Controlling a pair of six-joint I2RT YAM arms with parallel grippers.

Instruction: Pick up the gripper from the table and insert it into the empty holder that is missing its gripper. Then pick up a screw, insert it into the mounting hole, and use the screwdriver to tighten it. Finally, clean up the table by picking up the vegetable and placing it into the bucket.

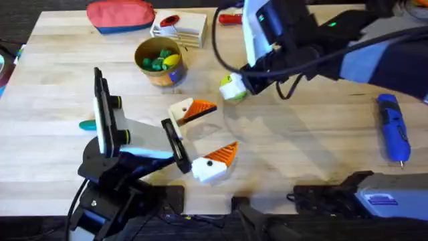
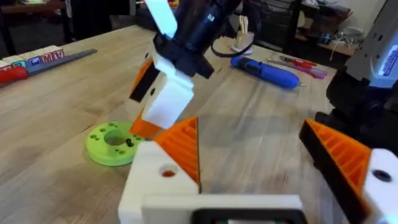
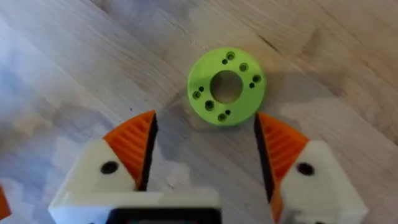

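Observation:
My right gripper hangs open just above the table, its orange-padded fingers on either side of a lime-green disc with small holes. I cannot tell whether a screw sits in any hole. My left gripper is open near the table's middle, and both of its white mounts carry orange tips. The blue screwdriver lies at the right. Beside my left arm lies the teal vegetable. The tan bucket stands at the back with green and yellow toys inside. The loose gripper and the empty holder are out of view.
A red pouch and a white box sit at the back, with a red-handled screwdriver beside them. The right arm crosses from the upper right. Bare wood lies between the left gripper and the blue screwdriver.

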